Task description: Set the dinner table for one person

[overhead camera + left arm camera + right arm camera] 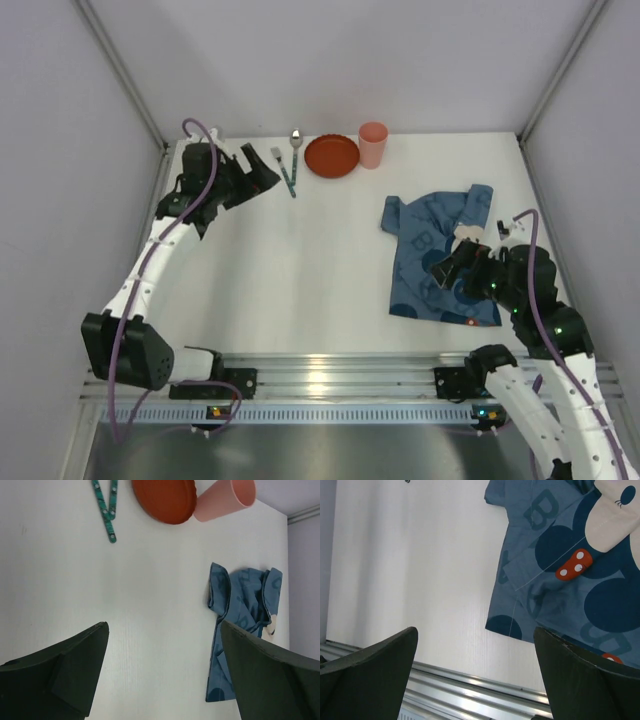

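White dinner table between pale grey walls.

— Where does the top view sit?
— High above and behind the arms, looking down on the whole desk; each wrist view rides low, close behind its own jaws.
— What do they share?
— The blue cloth shows in all three; the left wrist view also catches the red plate seen from above.

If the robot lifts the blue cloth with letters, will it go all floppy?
Probably floppy: the blue letter-printed T-shirt already lies crumpled with folded corners. It looks thin, so likely light. Pushed over the white tabletop, it would probably bunch rather than slide.
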You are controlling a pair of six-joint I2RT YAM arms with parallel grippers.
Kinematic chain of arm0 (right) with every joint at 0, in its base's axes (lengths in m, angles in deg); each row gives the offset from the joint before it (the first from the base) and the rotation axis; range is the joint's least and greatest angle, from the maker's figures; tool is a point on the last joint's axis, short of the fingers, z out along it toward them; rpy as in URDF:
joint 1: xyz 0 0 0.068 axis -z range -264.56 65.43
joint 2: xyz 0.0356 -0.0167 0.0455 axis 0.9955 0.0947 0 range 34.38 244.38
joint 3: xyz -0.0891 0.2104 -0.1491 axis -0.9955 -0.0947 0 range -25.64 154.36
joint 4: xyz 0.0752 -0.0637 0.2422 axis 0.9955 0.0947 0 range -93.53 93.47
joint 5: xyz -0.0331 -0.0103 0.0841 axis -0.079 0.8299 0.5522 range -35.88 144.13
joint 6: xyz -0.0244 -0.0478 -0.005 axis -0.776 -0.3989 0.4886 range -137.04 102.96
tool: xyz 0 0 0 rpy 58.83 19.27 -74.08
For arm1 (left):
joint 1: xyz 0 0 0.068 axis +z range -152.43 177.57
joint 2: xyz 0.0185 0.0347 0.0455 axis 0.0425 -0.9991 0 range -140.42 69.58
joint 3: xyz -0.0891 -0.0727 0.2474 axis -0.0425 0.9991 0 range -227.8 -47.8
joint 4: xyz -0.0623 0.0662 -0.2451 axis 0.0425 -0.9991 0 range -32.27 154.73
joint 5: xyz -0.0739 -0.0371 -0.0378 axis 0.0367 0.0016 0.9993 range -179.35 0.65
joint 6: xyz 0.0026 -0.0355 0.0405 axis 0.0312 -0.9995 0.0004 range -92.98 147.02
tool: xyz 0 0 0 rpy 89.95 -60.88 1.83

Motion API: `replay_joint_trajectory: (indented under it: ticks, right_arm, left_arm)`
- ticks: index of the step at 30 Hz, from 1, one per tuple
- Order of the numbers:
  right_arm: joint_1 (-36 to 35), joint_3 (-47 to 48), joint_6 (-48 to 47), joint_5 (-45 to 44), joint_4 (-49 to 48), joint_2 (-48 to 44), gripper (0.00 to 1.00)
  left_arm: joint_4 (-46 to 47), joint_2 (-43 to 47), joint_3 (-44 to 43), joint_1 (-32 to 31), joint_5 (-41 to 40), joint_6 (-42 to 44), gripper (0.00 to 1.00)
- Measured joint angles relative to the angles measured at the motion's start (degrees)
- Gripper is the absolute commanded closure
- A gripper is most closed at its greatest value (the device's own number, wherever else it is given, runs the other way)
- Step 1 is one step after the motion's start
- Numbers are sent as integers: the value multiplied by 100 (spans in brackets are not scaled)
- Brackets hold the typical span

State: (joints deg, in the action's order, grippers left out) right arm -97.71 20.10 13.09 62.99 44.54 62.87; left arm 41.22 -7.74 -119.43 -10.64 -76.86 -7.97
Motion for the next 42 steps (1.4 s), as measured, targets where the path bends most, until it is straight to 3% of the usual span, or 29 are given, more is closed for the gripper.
replay_joint_trajectory:
  ticks: [6,9,12,16,19,31,34,37,38,41,42]
  right_arm:
    - [-92,0,0,-184,144,13,0]
    - [-153,0,11,-188,146,107,0]
    - [-203,7,-20,-166,146,332,0]
    - [-225,76,-118,-192,234,656,0]
    - [-243,256,-208,-304,341,833,0]
    - [-245,422,-358,-737,796,949,0]
    - [-247,433,-365,-761,861,1023,0]
    - [-247,494,-409,-776,907,1117,0]
    - [-247,522,-424,-807,907,1145,0]
    - [-249,590,-463,-911,911,1196,0]
    - [-249,608,-466,-940,922,1217,0]
  left_arm:
    - [262,400,92,-1209,-415,-129,2]
    - [660,337,492,-1390,-177,-518,2]
    - [662,-396,503,-1875,-498,-737,3]
    - [439,-1307,507,-3093,-966,-907,11]
    - [264,-1917,496,-3845,-1093,-1047,11]
    - [345,-3700,-686,-5128,-807,-1377,16]
    - [527,-3974,-970,-5278,-638,-1451,23]
    - [597,-4212,-1202,-5324,-518,-1493,39]
    - [597,-4282,-1279,-5324,-466,-1491,51]
    - [549,-4527,-1523,-5327,-389,-1464,68]
    - [551,-4594,-1589,-5329,-374,-1464,81]
